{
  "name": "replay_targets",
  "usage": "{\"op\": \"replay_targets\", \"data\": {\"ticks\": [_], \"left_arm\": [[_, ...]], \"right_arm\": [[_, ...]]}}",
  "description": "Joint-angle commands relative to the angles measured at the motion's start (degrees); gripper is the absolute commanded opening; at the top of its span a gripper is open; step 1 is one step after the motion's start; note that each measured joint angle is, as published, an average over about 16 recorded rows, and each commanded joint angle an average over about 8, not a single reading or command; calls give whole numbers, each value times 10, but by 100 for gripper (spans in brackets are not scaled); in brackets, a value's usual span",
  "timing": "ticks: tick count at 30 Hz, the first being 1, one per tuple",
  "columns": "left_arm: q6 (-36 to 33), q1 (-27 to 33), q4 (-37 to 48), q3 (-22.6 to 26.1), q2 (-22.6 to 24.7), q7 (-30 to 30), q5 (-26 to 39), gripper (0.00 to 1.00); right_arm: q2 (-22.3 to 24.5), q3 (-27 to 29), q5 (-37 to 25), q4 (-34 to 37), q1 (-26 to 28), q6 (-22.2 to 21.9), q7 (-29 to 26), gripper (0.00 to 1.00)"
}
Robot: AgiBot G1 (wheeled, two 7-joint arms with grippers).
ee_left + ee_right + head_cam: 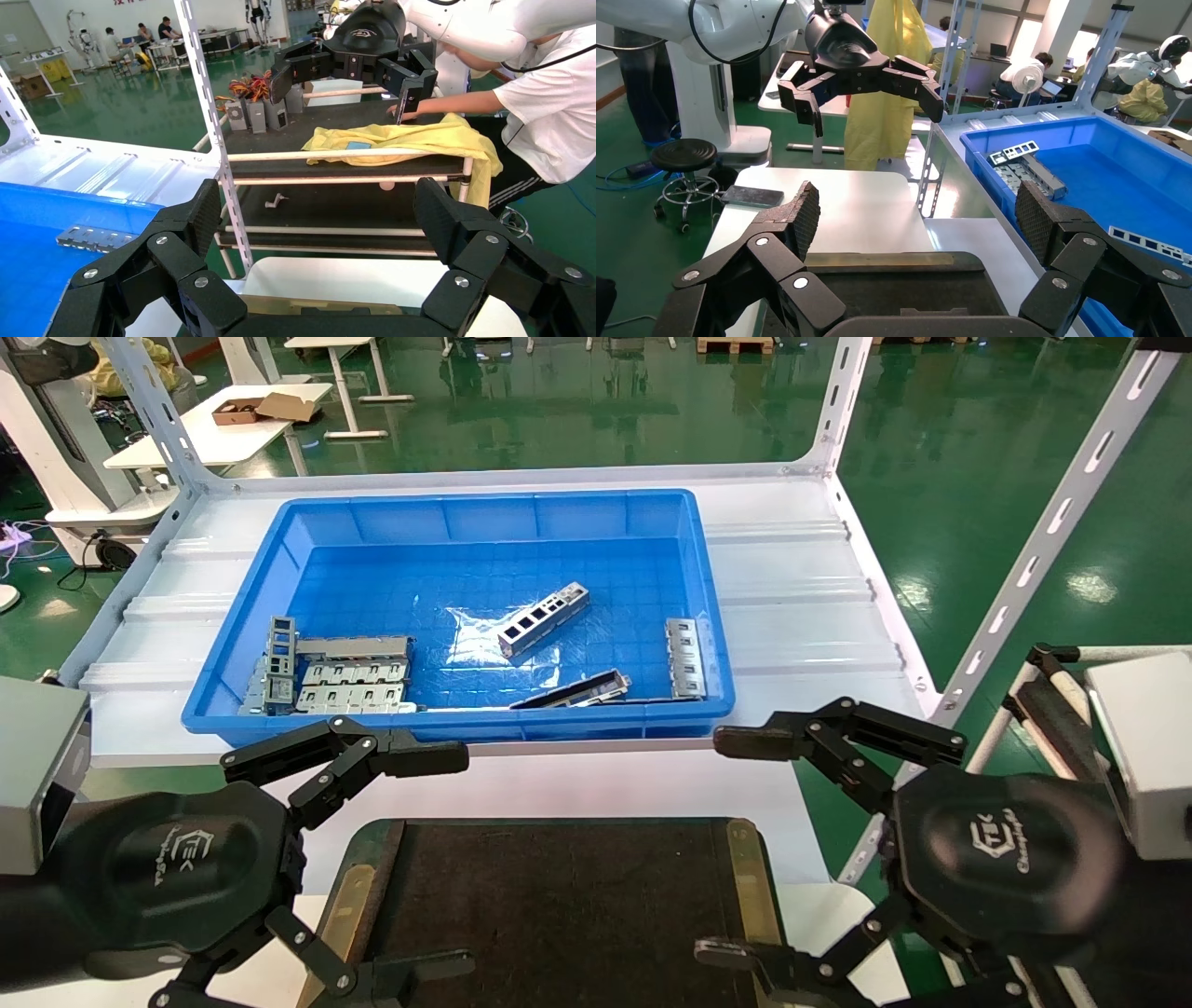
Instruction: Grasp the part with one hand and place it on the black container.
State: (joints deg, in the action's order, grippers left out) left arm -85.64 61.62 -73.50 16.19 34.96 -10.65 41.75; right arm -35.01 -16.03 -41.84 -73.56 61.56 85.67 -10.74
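While both of our arms are held high over the near end of the table, nothing has been picked up yet: the part (543,619) lies on the floor of the blue bin (242,589), close to the middle, slanting from about 8 o'clock up toward 2 o'clock with its row of square holes facing up. We judge the main risk to be grabbing the wrong piece, since a darker hollow bar (573,691) lies just nearby at 5 o'clock from it, a slotted plate (685,658) sits at 3 o'clock by the bin's wall, and a cluster of flat plates (349,674) crowds the 9 o'clock side. A second risk is the slant of the part: fingers that come down without turning to match it could pinch across a corner and flick it away, or let it slip on the shiny bin floor. The bin's near wall stands between us and the part, so a low reach could clip the rim. The black tray (568,896) sits at 6 o'clock, right beneath us, with nothing on it that we can see, so the drop should be short. Our left gripper (396,868) is spread wide, holding nothing and touching nothing, over the tray's 9 o'clock edge. Our right gripper (745,845) is likewise spread wide and bare, over the tray's 3 o'clock edge
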Motion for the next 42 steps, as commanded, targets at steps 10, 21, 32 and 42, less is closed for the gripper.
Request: {"op": "replay_targets", "data": {"ticks": [10, 21, 32, 42], "left_arm": [[0, 0, 0, 0, 0, 0, 0, 100], [0, 0, 0, 0, 0, 0, 0, 100], [4, 3, 0, 0, 1, 1, 3, 100], [51, 41, 0, 10, 24, -1, 49, 100]], "right_arm": [[0, 0, 0, 0, 0, 0, 0, 100], [0, 0, 0, 0, 0, 0, 0, 100], [0, 0, 0, 0, 0, 0, 0, 100], [0, -1, 0, 1, 0, 0, 0, 100]]}}
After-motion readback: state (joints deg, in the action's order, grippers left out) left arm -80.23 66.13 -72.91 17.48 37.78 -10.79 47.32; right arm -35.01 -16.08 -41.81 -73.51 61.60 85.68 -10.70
